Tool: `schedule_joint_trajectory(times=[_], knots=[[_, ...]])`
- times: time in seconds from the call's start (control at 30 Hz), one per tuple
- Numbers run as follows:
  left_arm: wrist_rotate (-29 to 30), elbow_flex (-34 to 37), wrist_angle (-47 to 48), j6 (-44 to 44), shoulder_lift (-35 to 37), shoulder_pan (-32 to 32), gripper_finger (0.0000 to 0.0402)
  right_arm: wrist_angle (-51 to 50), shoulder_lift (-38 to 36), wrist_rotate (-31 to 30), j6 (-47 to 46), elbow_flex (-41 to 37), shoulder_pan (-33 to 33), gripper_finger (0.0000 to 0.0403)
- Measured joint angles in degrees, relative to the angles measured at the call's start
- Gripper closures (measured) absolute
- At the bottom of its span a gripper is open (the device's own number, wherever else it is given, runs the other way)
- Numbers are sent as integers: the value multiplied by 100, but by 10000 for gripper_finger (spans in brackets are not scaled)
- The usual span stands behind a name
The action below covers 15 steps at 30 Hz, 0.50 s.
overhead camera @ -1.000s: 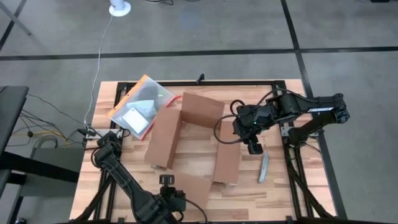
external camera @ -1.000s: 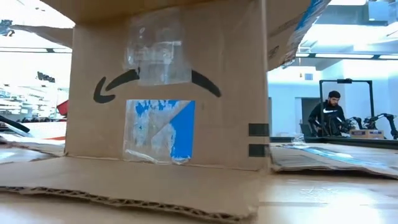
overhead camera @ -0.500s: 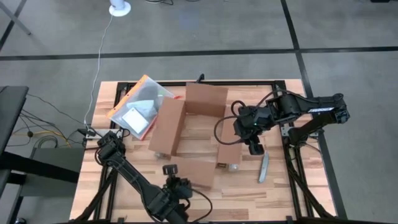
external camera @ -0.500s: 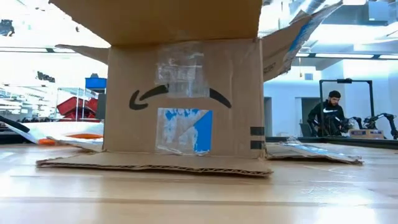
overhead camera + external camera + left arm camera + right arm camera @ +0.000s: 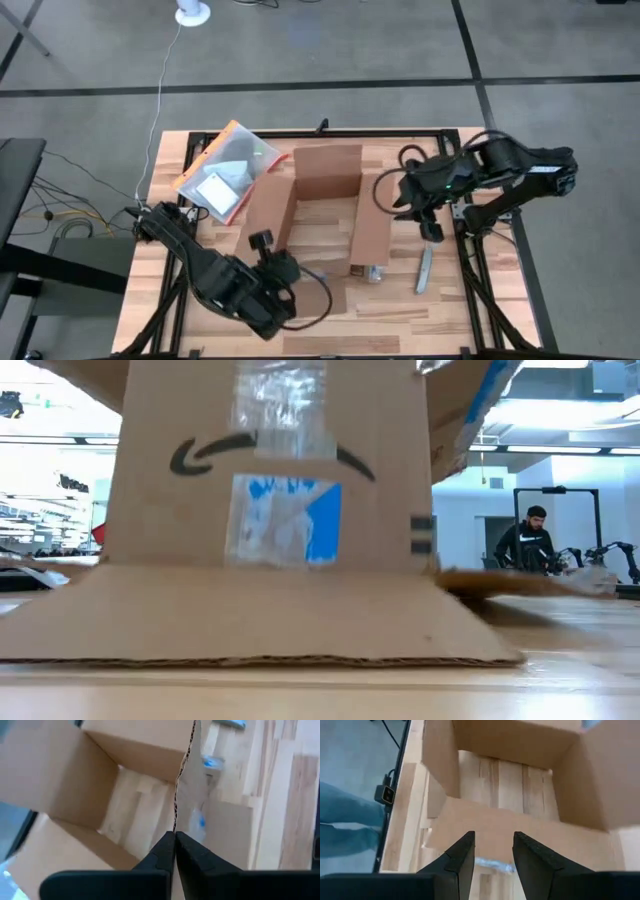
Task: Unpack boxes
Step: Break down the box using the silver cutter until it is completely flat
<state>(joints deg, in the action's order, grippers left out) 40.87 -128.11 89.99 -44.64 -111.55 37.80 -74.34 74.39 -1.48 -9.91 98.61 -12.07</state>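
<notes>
Box [image 5: 320,205] nearer, rotated (flaps splayed)

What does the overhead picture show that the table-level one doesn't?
Only the overhead view shows both arms: the left pincer at the box's near flap and the right pincer beside its right wall. It also shows the orange-edged pouch, the grey tool, and the table boards visible through the box's open bottom. Only the table-level view shows the black arrow mark, the blue tape patch and a person in the room behind. Both show the cardboard box on the wooden table.
</notes>
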Motion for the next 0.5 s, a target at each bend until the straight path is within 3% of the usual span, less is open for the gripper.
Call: schedule_joint_trajectory(times=[0.17,0.33,0.5], knots=[[279,2,5,254,293,-55,401,-467,-229,-37,-756,-124,-232,284],[463,7,2,313,516,-59,401,-405,-464,-356,-1539,-1095,-753,284],[631,2,6,167,804,-56,401,948,-700,-382,-2060,-2534,-1240,284]])
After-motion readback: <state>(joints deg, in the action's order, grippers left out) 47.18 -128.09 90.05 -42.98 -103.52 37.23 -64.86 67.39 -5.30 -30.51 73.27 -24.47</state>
